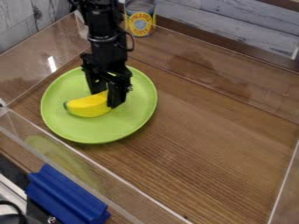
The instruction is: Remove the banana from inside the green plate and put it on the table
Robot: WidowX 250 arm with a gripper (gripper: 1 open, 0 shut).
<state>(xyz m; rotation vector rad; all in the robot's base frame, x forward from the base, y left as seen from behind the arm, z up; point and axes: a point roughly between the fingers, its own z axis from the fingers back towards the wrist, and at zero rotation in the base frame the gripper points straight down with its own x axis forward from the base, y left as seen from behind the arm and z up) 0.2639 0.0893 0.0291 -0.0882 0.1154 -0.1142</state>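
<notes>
The yellow banana lies in the left-middle of the lime-green plate, which rests on the brown wood-grain table. My gripper points straight down over the plate, its black fingers standing on either side of the banana's right end. The fingers hide that end of the banana. From this view I cannot make out whether the pads press on the banana or still stand off it.
A yellow-labelled can stands at the back behind the arm. A blue block lies at the front left outside the clear acrylic wall. Bare wood stretches to the right of the plate.
</notes>
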